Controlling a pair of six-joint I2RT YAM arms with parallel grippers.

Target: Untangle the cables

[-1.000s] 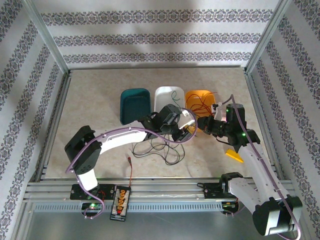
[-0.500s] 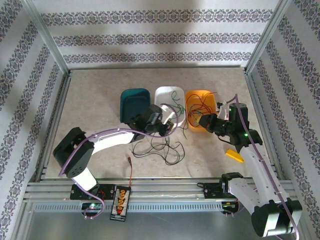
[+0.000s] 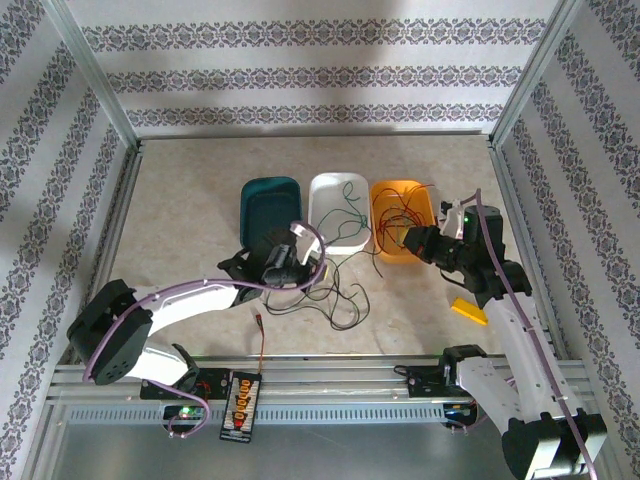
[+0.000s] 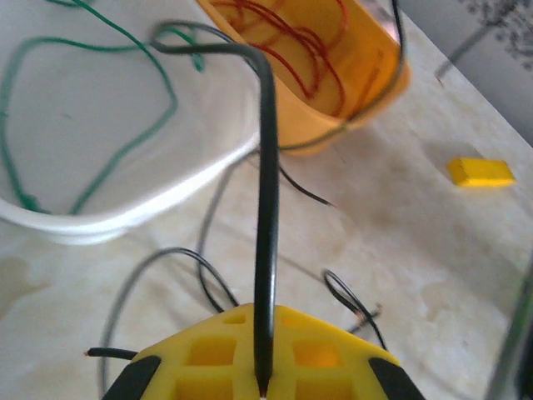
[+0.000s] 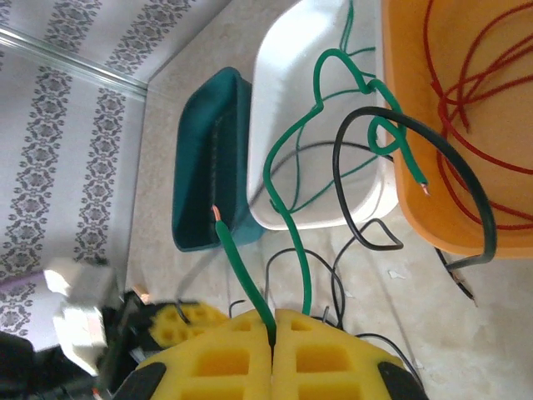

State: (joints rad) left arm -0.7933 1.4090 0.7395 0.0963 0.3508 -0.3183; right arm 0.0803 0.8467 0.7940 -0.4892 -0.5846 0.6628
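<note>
Cables (image 3: 338,300) sprawl tangled on the desk (image 3: 180,200), some trailing into the white bin (image 3: 338,195) and orange bin (image 3: 402,195). My left tool (image 4: 262,385) is clamped on a black cable (image 4: 266,208). My right tool (image 5: 273,329) pinches a green cable (image 5: 246,279).

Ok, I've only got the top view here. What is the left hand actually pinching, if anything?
Observer: The left hand is shut on a black cable, seen from its wrist camera.
Operator: And the right hand?
Observer: The right hand is shut on a green cable, a short bare-tipped end sticking out past the grip.
Operator: Where does the black one lead?
Observer: Straight away from the hand, then it bends over the white bin.
</note>
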